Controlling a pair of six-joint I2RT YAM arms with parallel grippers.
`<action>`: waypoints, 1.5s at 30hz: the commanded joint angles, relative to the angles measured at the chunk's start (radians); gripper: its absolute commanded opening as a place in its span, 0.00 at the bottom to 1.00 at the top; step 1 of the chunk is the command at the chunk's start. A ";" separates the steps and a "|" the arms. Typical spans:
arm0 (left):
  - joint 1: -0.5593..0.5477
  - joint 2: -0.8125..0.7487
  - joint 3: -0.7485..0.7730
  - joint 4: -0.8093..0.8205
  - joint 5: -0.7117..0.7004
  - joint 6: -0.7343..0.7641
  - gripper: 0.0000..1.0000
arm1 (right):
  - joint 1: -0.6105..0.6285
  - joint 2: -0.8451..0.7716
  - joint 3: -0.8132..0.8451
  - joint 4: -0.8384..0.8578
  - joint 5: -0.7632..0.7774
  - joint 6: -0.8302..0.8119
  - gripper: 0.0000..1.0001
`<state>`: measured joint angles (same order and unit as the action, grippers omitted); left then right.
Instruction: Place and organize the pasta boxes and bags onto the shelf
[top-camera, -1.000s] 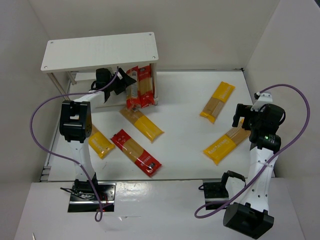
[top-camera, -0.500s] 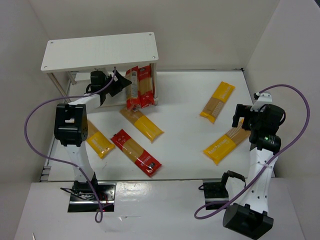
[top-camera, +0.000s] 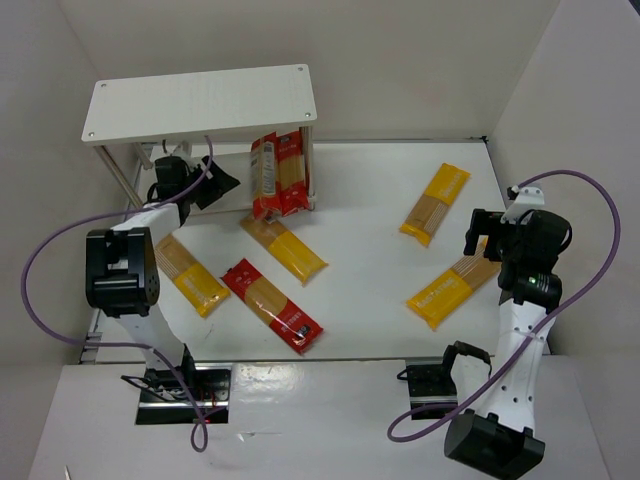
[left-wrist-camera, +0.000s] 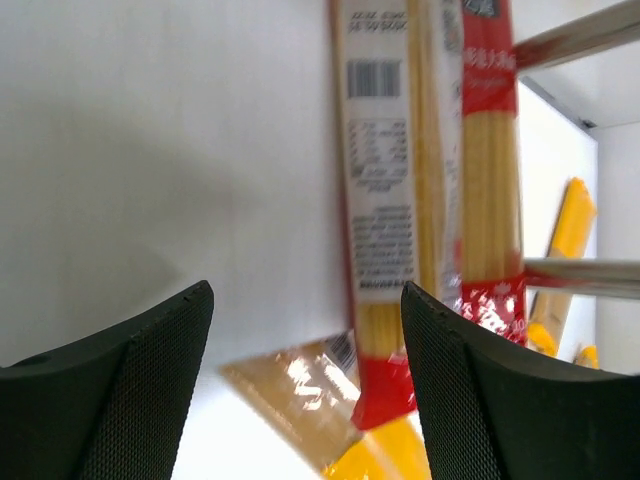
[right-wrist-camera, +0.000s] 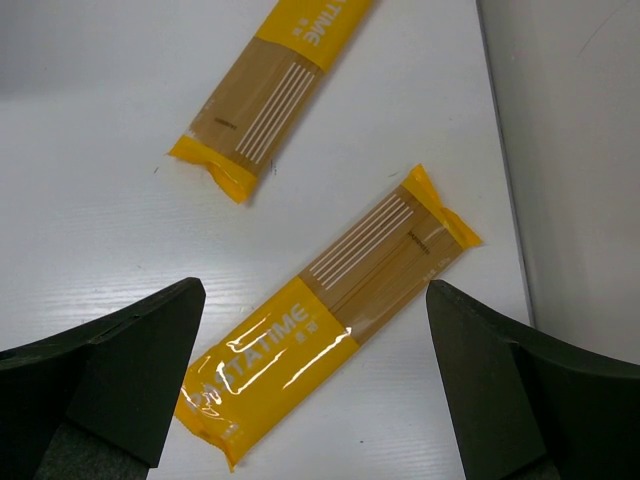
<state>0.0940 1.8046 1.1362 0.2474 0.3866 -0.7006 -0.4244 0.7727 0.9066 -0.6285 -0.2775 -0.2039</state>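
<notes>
Nearby, red packet (top-camera: 272, 180) beside shelf leg (top-camera: 310, 165)

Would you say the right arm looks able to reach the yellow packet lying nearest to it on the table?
Probably yes: the right gripper hangs open directly above that yellow packet, which lies flat on the table with nothing on it, and the other yellow packet lies apart from it.

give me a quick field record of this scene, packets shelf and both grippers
shelf: white rack, far left
leaning red packets: two, under shelf's right end
flat red packet: on table
yellow packets: four, flat on table
left gripper: open, empty, facing the leaning red packets
right gripper: open, empty, over the near-right yellow packet
</notes>
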 joint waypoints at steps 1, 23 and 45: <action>0.022 -0.099 -0.016 -0.045 0.005 0.107 0.82 | -0.008 -0.023 -0.008 0.039 -0.012 -0.011 1.00; -0.086 -0.744 -0.181 -0.637 -0.092 0.467 0.88 | -0.008 -0.096 -0.008 0.030 -0.060 -0.020 1.00; -0.083 -1.226 -0.220 -0.763 -0.322 0.599 1.00 | -0.008 -0.165 -0.008 0.012 -0.120 -0.066 1.00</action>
<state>0.0017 0.6739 0.9573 -0.5537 0.0902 -0.1318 -0.4255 0.6125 0.9062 -0.6300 -0.3775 -0.2527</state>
